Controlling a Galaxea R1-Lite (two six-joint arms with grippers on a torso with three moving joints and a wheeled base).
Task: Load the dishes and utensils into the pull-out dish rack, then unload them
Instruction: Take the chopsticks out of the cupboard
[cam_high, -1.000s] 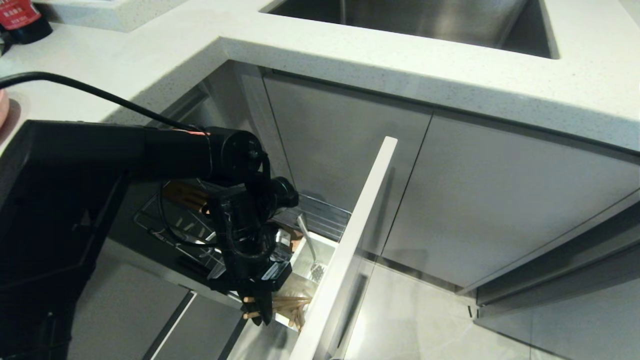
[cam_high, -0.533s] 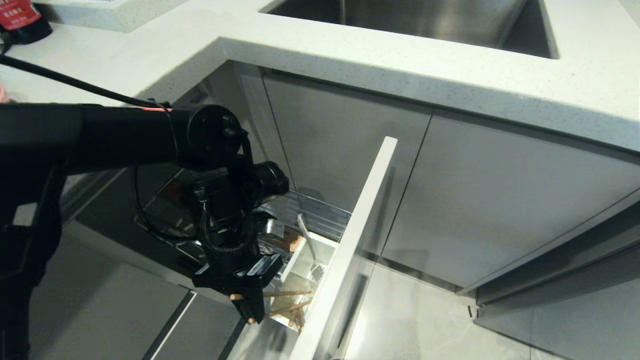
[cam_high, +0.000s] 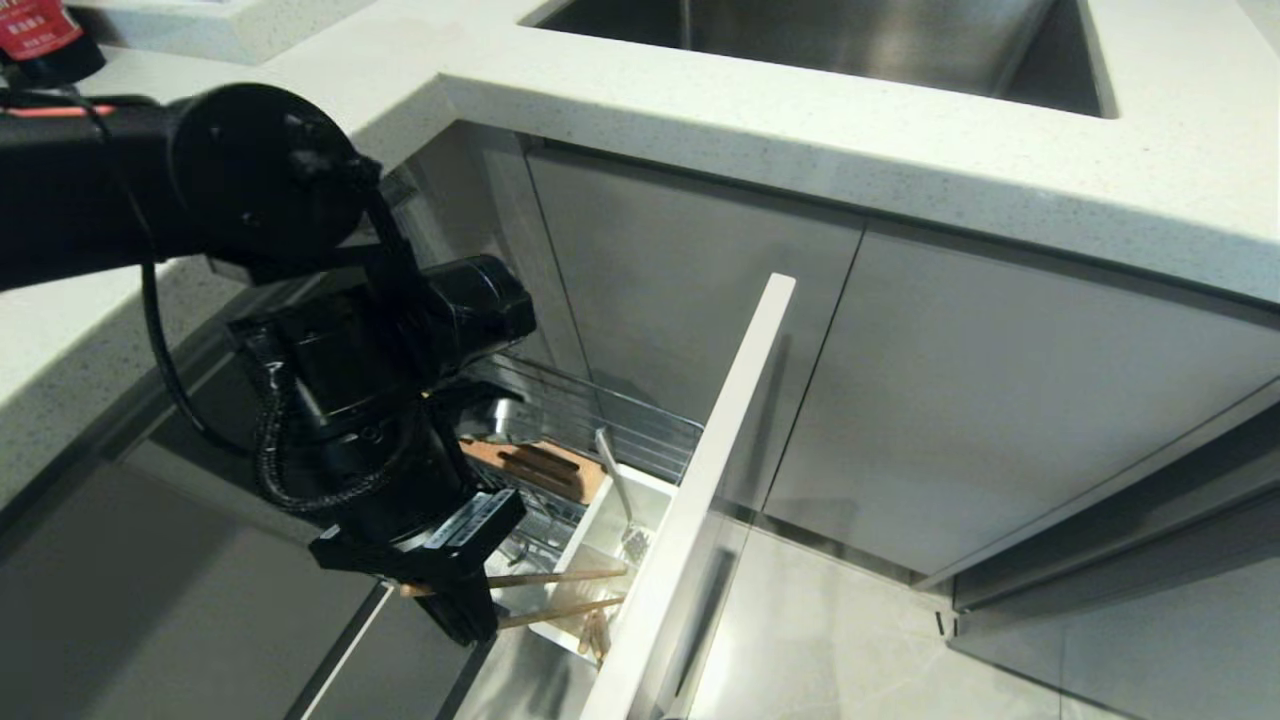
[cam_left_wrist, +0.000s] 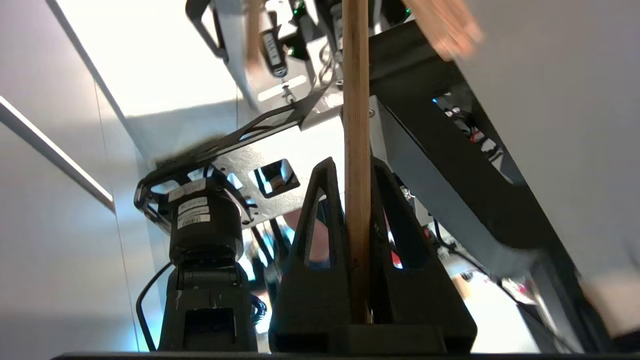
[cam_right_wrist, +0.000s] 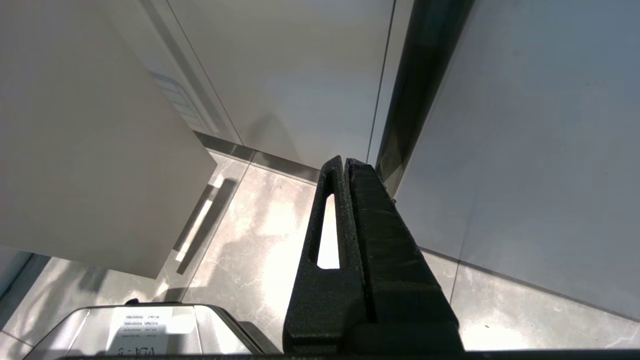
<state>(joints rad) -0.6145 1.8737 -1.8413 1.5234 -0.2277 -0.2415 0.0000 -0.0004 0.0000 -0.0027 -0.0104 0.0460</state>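
Left gripper (cam_high: 455, 605) clamps one chopstick level above white caddy (cam_high: 600, 540); spoon (cam_high: 617, 490) inside, rack front (cam_high: 700, 500) alongside. Right gripper (cam_right_wrist: 345, 172) closed, empty, well above floor.

We see light wooden chopsticks (cam_high: 560, 595), smooth and matt. The spoon (cam_high: 618, 490) is shiny metal. The dish rack (cam_high: 620, 425) is bright chrome wire with a white plastic caddy (cam_high: 600, 545). The countertop (cam_high: 800, 130) looks like speckled stone.
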